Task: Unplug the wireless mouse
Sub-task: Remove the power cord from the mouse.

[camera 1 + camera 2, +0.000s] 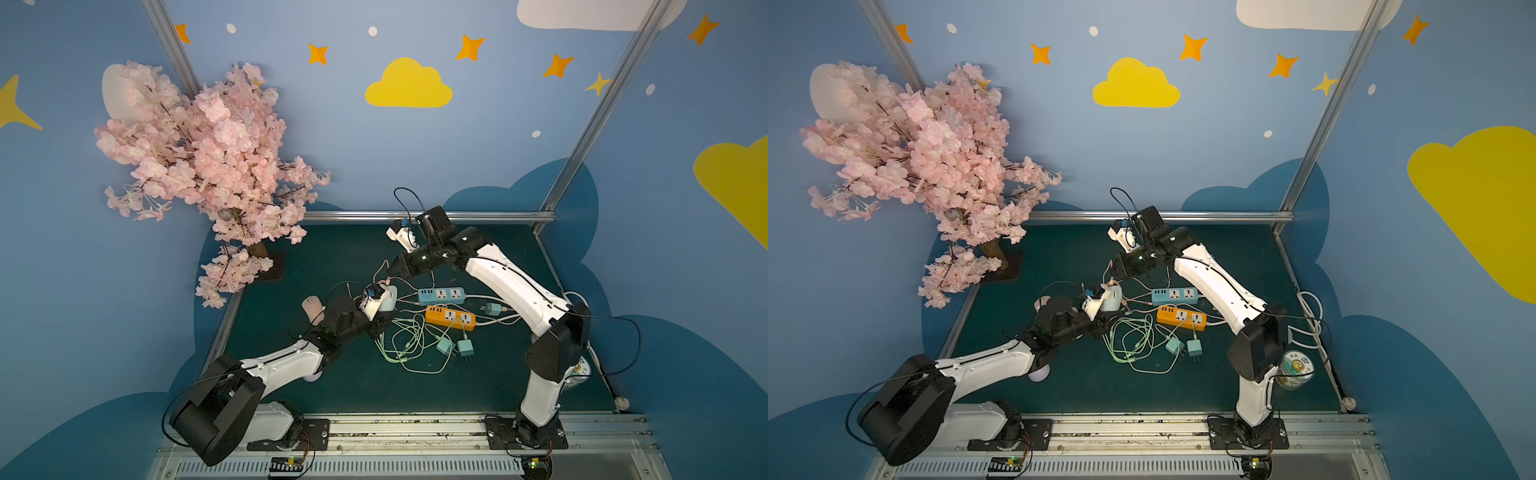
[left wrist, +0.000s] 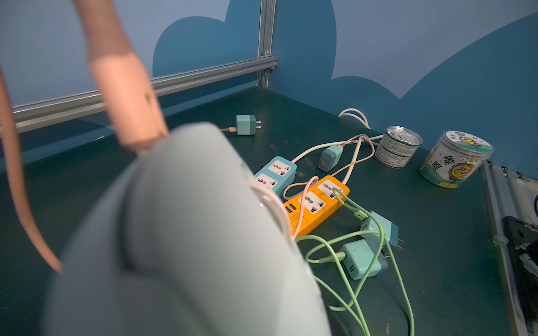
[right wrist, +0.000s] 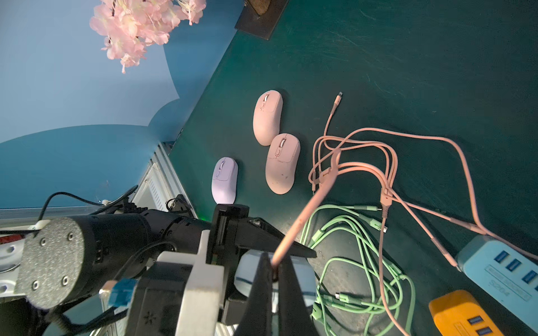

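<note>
Pale-blue mouse (image 2: pixel 189 232) clamped in left gripper (image 1: pixel 1111 313); right gripper (image 3: pixel 275 259) pinches pink plug (image 2: pixel 125 87), axis pointing toward mouse.

Blue power strip (image 1: pixel 441 295) and orange power strip (image 1: pixel 451 317) side by side mid-surface (image 1: pixel 332 382). Green cables (image 1: pixel 405 345) tangled in front, two teal chargers (image 1: pixel 444 345) among them. Two pink mice (image 3: pixel 267 116) close together, purple mouse (image 3: pixel 224 180) nearby. Tin can (image 2: pixel 398 147) and sunflower jar (image 2: pixel 455 158) by the wall. Blossom tree (image 1: pixel 208 166) in the far corner.
</note>
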